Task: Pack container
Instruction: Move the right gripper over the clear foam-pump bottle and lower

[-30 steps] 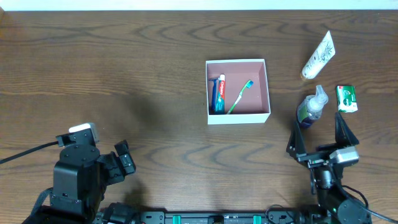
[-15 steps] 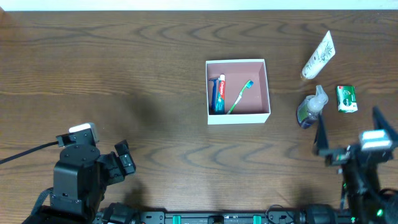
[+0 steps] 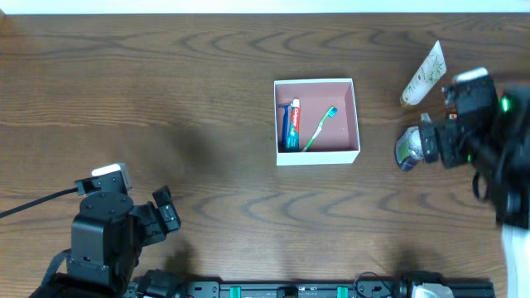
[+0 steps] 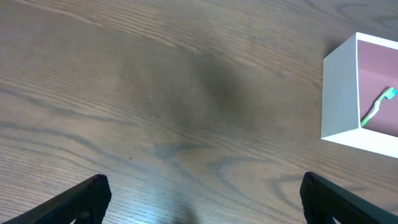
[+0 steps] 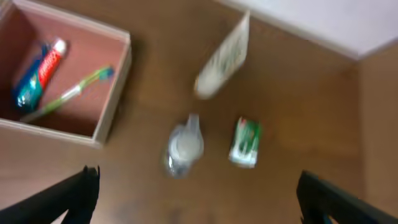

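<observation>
The container [image 3: 318, 157] sits open on the wooden table [image 3: 166, 91], near the middle of the overhead view. Its walls are white and its inside is dusty pink. Three items lie inside the container: a blue razor and a toothpaste tube [image 3: 291, 126] along the left wall, and a green toothbrush [image 3: 320, 128] just beside them, set diagonally with the head toward the far right corner.

Three items are outside, all to the right of the container. A white tube [image 3: 424, 74] lies tilted, about level with the container's far edge. A clear pump bottle [image 3: 407, 147] sits about level with the container's near edge; whether it is upright cannot be determined. A green packet [image 5: 245, 142] lies just beyond the bottle, farther from the container. In the overhead view the right arm covers it.

The right gripper [image 5: 196, 186] is to the right of the container, above the bottle and packet. Its fingers are spread wide and grip nothing. Its wrist view is blurred.

The left gripper [image 4: 205, 180] is well apart from the container, to its near left. Its fingers are spread wide with nothing between them.
</observation>
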